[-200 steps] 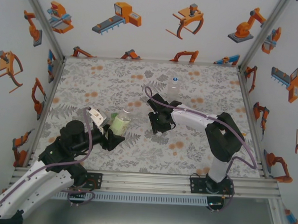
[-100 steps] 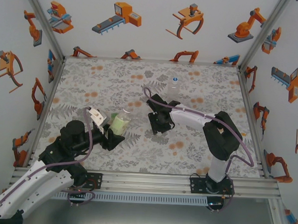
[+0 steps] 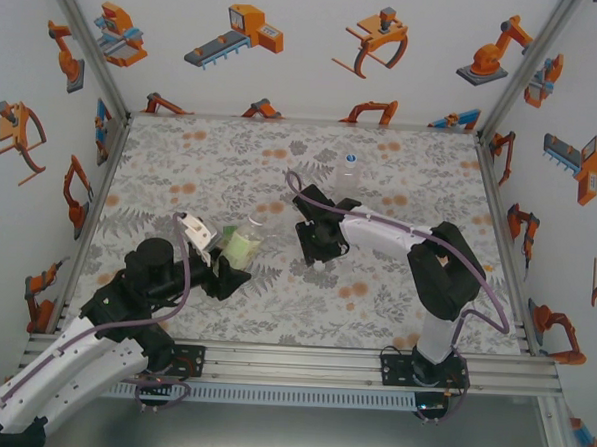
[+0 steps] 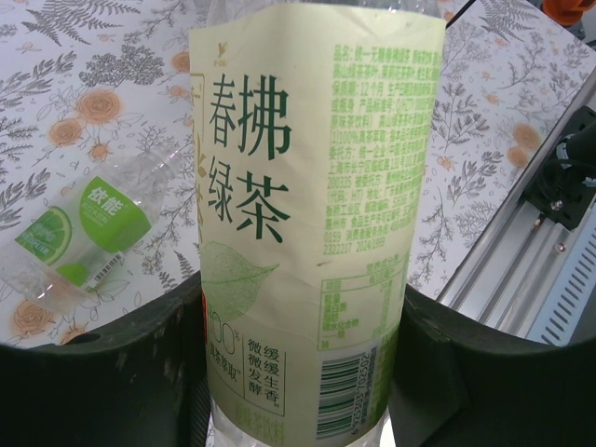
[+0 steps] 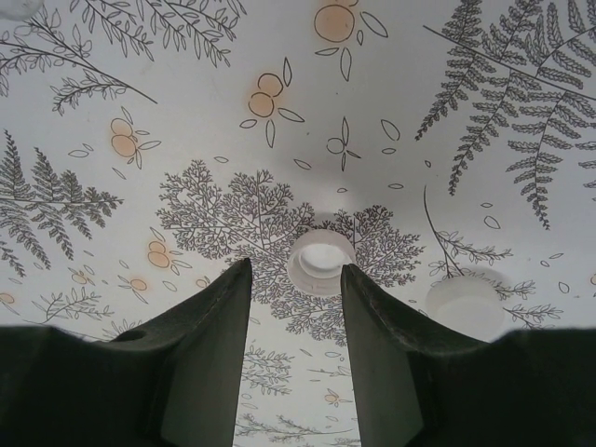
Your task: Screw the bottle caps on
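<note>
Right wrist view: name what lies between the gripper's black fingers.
A small white round plastic screw cap, resting on the floral table, seen in the right wrist view.

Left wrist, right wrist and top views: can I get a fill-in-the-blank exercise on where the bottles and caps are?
1. The hand closed on the pale-labelled bottle is the ____ one.
2. The green-labelled bottle lies on its ____ on the table.
3. The white thing just beyond the open fingertips of the right hand is a bottle ____.
4. The unlabelled bottle stands ____.
Missing words: left, side, cap, upright.
</note>
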Controlling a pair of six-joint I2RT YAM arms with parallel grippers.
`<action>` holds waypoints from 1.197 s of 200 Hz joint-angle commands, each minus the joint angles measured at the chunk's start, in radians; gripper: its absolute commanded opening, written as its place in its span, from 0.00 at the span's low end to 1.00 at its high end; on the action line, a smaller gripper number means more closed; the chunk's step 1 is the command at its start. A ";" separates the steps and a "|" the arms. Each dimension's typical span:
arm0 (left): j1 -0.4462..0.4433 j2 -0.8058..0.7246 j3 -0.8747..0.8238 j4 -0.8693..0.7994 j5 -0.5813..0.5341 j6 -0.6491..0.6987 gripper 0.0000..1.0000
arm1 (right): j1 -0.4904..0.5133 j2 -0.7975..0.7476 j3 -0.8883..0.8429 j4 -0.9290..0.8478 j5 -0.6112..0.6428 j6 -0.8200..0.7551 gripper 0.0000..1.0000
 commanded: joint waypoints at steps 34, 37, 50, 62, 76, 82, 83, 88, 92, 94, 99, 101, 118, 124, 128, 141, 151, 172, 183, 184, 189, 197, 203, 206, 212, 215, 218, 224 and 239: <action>0.009 0.001 0.014 0.031 -0.004 -0.013 0.00 | -0.006 0.009 0.025 -0.030 0.035 -0.015 0.44; 0.008 0.001 0.014 0.031 -0.005 -0.013 0.00 | -0.006 0.010 0.024 -0.031 0.035 -0.015 0.44; 0.007 0.001 0.015 0.031 -0.003 -0.013 0.00 | -0.006 0.015 0.024 -0.031 0.032 -0.014 0.44; 0.008 0.001 0.015 0.031 -0.005 -0.013 0.00 | -0.006 0.017 0.022 -0.030 0.032 -0.014 0.44; 0.009 0.001 0.014 0.032 -0.005 -0.013 0.00 | -0.006 0.021 0.021 -0.029 0.030 -0.014 0.44; 0.009 0.004 0.014 0.031 -0.006 -0.013 0.00 | -0.006 0.022 0.019 -0.029 0.030 -0.014 0.44; 0.009 0.002 0.013 0.031 -0.005 -0.013 0.00 | -0.006 0.023 0.019 -0.029 0.029 -0.014 0.44; 0.008 0.004 0.015 0.031 -0.005 -0.013 0.00 | -0.006 0.024 0.019 -0.027 0.029 -0.013 0.44; 0.009 0.004 0.013 0.032 -0.005 -0.013 0.00 | -0.006 0.025 0.019 -0.027 0.029 -0.013 0.44; 0.008 0.004 0.014 0.031 -0.005 -0.014 0.00 | -0.006 0.026 0.018 -0.028 0.029 -0.013 0.44; 0.009 0.004 0.015 0.031 -0.005 -0.013 0.00 | -0.006 0.027 0.018 -0.026 0.027 -0.014 0.44; 0.009 0.004 0.015 0.032 -0.006 -0.014 0.00 | -0.006 0.028 0.018 -0.026 0.027 -0.014 0.44; 0.007 0.003 0.014 0.029 -0.007 -0.015 0.00 | -0.006 0.031 0.015 -0.026 0.027 -0.014 0.44; 0.009 0.003 0.015 0.031 -0.007 -0.015 0.00 | -0.006 0.032 0.014 -0.025 0.029 -0.014 0.44; 0.009 0.003 0.014 0.029 -0.006 -0.015 0.00 | -0.006 0.033 0.014 -0.026 0.029 -0.013 0.44; 0.009 0.003 0.015 0.028 -0.007 -0.015 0.00 | -0.006 0.036 0.013 -0.025 0.029 -0.013 0.44; 0.008 0.002 0.014 0.030 -0.007 -0.015 0.00 | -0.006 0.037 0.011 -0.025 0.029 -0.014 0.44; 0.009 0.004 0.015 0.030 -0.007 -0.014 0.00 | -0.006 0.039 0.007 -0.026 0.032 -0.012 0.44; 0.008 0.004 0.014 0.030 -0.008 -0.015 0.00 | -0.006 0.042 0.005 -0.026 0.036 -0.012 0.44; 0.009 0.004 0.014 0.030 -0.008 -0.015 0.00 | -0.006 0.042 0.004 -0.026 0.036 -0.012 0.44; 0.009 0.004 0.015 0.030 -0.008 -0.015 0.00 | -0.006 0.042 0.004 -0.026 0.037 -0.012 0.44; 0.008 0.005 0.014 0.030 -0.009 -0.015 0.00 | -0.006 0.043 0.002 -0.026 0.038 -0.012 0.44; 0.008 0.005 0.015 0.030 -0.008 -0.015 0.00 | -0.006 0.044 0.002 -0.024 0.038 -0.011 0.44; 0.008 0.005 0.014 0.030 -0.009 -0.015 0.00 | -0.006 0.045 0.001 -0.024 0.038 -0.011 0.44; 0.007 0.005 0.014 0.030 -0.008 -0.015 0.00 | -0.006 0.047 0.000 -0.023 0.038 -0.009 0.44; 0.008 0.006 0.014 0.030 -0.006 -0.015 0.00 | -0.006 0.048 -0.001 -0.022 0.038 -0.008 0.44; 0.008 0.006 0.015 0.029 -0.007 -0.015 0.00 | -0.006 0.049 -0.001 -0.020 0.036 -0.009 0.44; 0.009 0.006 0.014 0.030 -0.007 -0.015 0.00 | -0.005 0.052 -0.004 -0.019 0.036 -0.008 0.44; 0.008 0.005 0.016 0.029 -0.007 -0.015 0.00 | -0.008 0.055 -0.010 -0.014 0.033 -0.004 0.43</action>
